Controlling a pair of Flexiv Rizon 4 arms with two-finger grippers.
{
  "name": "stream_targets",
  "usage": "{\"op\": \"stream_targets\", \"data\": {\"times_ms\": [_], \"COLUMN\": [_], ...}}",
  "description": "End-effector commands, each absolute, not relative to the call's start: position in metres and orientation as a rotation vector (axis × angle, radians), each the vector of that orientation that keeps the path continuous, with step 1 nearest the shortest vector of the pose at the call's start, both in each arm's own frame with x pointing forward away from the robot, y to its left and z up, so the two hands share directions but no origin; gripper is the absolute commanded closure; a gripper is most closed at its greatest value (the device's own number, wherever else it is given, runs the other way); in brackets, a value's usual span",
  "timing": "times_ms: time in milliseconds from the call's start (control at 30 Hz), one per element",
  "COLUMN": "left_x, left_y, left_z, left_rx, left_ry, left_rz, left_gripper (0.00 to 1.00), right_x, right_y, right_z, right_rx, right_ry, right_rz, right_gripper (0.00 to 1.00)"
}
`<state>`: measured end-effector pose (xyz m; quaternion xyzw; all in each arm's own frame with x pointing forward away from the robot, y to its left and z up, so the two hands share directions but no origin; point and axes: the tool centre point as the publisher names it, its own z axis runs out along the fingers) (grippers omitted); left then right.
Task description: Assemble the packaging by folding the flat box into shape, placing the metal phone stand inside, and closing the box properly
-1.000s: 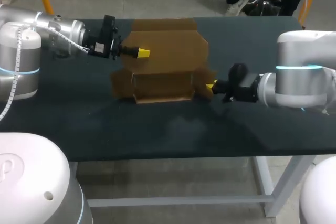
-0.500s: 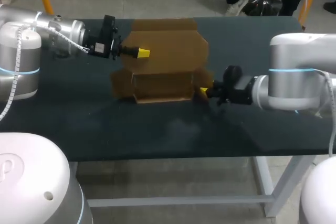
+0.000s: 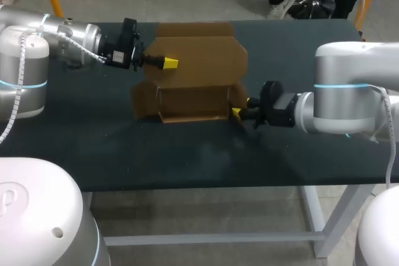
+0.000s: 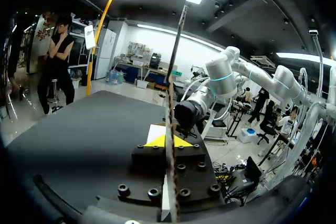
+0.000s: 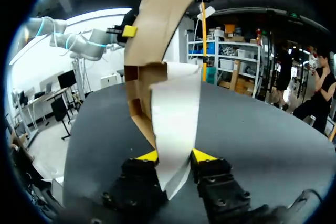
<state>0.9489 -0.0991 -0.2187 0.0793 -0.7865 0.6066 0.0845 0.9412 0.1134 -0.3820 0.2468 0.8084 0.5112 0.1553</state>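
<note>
Table [image 3: 187, 154] is dark, and the box [image 3: 206, 60] sits mid-table toward the far side, half folded. Nearest to me is my right arm [image 3: 349, 88], which comes in low and about level from the right, wrist pointing across at the box's near right corner. Right gripper [image 3: 237, 113] is at that corner, just above the tabletop. Its fingers stand apart and the side flap [image 5: 173, 114] runs up through the gap, its edges right by both yellow tips. I'd call it unclamped, with the flap only sitting in between. The flap looks pale on the face toward my wrist, and behind it the brown wall leans away. Past that, the box's low front wall [image 3: 190, 101] stands upright on the near side with short flaps at both ends. Behind it the big panel rises, with a further flap continuing from its raised top edge. Farthest out is my left arm [image 3: 62, 35], reaching in level from the left at mid height. Left gripper [image 3: 169, 62] is closed on the big panel's left part. From that wrist the panel shows edge-on as a thin line pinched between the two tips.
</note>
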Motion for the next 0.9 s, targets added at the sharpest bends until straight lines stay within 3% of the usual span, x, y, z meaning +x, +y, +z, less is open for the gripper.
{"op": "stream_targets", "data": {"times_ms": [33,500,667,900], "left_x": [0.949,0.949,0.949,0.949], "left_y": [-0.100,-0.100,-0.100,-0.100], "left_z": [-0.222,-0.222,-0.222,-0.222], "left_rx": [0.234,0.234,0.234,0.234], "left_ry": [-2.346,-2.346,-2.346,-2.346], "left_rz": [1.805,1.805,1.805,1.805], "left_gripper": [1.00,1.00,1.00,1.00], "right_x": [0.936,0.923,0.919,0.912], "right_y": [0.124,0.147,0.154,0.156], "right_z": [-0.384,-0.384,-0.384,-0.384], "right_rx": [0.710,0.711,0.718,0.742], "right_ry": [2.315,2.331,2.331,2.317], "right_rz": [1.457,1.452,1.448,1.440], "right_gripper": [0.61,0.49,0.16,0.14]}}
